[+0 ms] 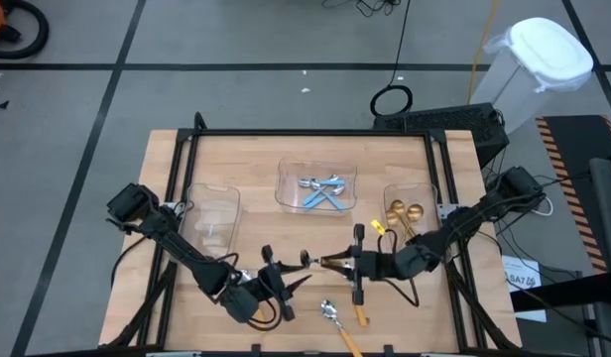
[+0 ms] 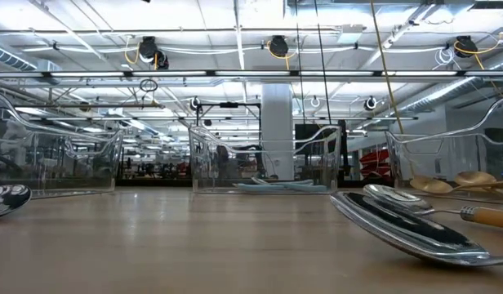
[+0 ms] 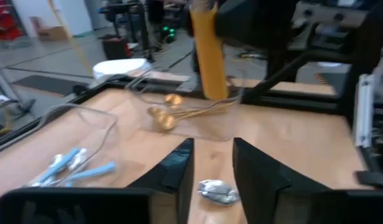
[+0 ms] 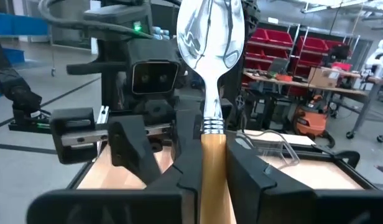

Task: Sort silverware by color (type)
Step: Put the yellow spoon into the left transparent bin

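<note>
A wooden table (image 1: 246, 159) seen from above is holding three clear trays in a row; going left to right, the left tray (image 1: 212, 214) is showing no spoons that can be made out; the left gripper (image 1: 286, 276) is hovering high near the front edge, its fingers (image 3: 173, 171) standing slightly apart with nothing between them, facing the other arm; the middle tray (image 1: 316, 185) is holding the blue-handled spoons (image 1: 322, 190); the right gripper (image 1: 335, 263) is reaching toward the left one, its fingers clamped together on the handle of an orange-handled spoon (image 4: 211, 74), bowl pointing at the left gripper; two more orange-handled spoons (image 1: 337, 322) are lying loose on the bare wood near the front edge; the right tray (image 1: 410, 203) is holding the gold spoons (image 1: 403, 211). The step in hand looks like a handover between the arms; the next move probably calls for the left gripper closing on the spoon's bowl end before the right lets go, then carrying it to the left tray. Beyond the table, a grey taped floor, a white bin (image 1: 542, 69) and shelving are showing.
</note>
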